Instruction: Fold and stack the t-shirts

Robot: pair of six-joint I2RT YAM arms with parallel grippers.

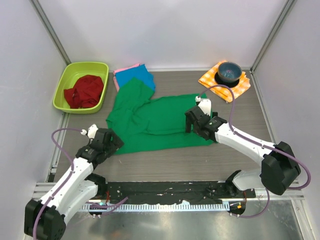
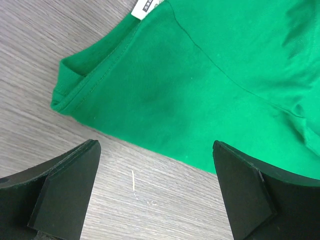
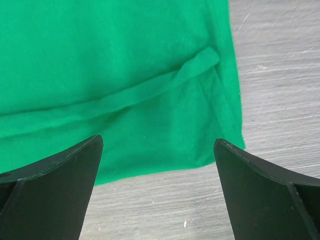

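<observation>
Green t-shirt (image 1: 155, 120): long axis crosswise, left hand (image 1: 111, 143) at near-left corner, right hand (image 1: 192, 123) at right edge (both spread, empty).

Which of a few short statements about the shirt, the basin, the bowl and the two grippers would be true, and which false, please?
1. The green t-shirt lies spread on the table. True.
2. The left gripper is shut on the green t-shirt's hem. False: its jaws stand open and hold nothing.
3. A red cloth lies in the green basin. True.
4. The dark bowl stands on bare table. False: it stands on the orange-and-white checked cloth.
5. The right gripper is open at the green t-shirt's edge. True.
</observation>
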